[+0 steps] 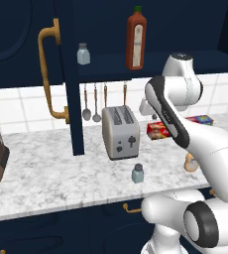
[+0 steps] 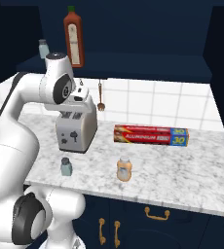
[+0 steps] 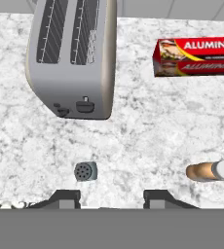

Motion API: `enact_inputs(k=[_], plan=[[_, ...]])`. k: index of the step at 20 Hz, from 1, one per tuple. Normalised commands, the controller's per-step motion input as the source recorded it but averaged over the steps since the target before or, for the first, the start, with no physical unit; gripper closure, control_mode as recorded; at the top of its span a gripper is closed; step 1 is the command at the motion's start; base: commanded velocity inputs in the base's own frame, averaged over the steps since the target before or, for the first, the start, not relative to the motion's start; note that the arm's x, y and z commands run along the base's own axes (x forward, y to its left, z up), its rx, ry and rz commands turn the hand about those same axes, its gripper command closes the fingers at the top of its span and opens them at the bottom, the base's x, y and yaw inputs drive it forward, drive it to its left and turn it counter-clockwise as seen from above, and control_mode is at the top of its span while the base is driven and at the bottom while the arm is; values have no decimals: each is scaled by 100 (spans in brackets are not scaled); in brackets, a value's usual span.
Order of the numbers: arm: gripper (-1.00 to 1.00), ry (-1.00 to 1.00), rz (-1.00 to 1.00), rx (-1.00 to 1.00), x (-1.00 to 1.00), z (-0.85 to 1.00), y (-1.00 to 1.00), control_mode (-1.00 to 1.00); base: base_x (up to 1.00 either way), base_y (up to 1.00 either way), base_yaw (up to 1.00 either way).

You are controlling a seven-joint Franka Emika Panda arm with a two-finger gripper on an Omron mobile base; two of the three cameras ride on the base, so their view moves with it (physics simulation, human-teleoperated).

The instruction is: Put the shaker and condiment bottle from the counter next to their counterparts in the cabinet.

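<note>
In the left base view, the brass door handle [image 1: 50, 74] of the navy cabinet [image 1: 69, 74] is far left of the toaster [image 1: 120, 132]. On the cabinet shelf, above the toaster, stand the pale shaker [image 1: 83, 54] and, to its right, the tall red-brown bottle [image 1: 136, 38] with a green cap. The toaster stands on the marbled counter [image 1: 46, 168].

The teal-tinted shaker [image 3: 85, 171] is upright on the counter just in front of the toaster, nearer to the counter edge; in the hand view I look down on its grey cap with holes. Behind and to the right of the toaster lies the red aluminium foil box [image 3: 196, 57]. In front of that box, well right of the toaster, stands the tan-orange condiment bottle [image 2: 124, 169] with a white cap.

My pincer [image 3: 111, 198] hangs high above the counter in front of the toaster. Its fingertips [image 3: 65, 198] are well apart and hold nothing.
</note>
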Motion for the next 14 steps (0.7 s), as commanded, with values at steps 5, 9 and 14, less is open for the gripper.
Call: enact_inputs(k=[5, 9, 14], plan=[[-100, -1, 0, 0, -6, -5, 0, -100, 0, 0, 0], [-100, 0, 0, 0, 0, -18, -10, -100, 0, 0, 0], [-100, 0, 0, 0, 0, -34, -14, -100, 0, 0, 0]])
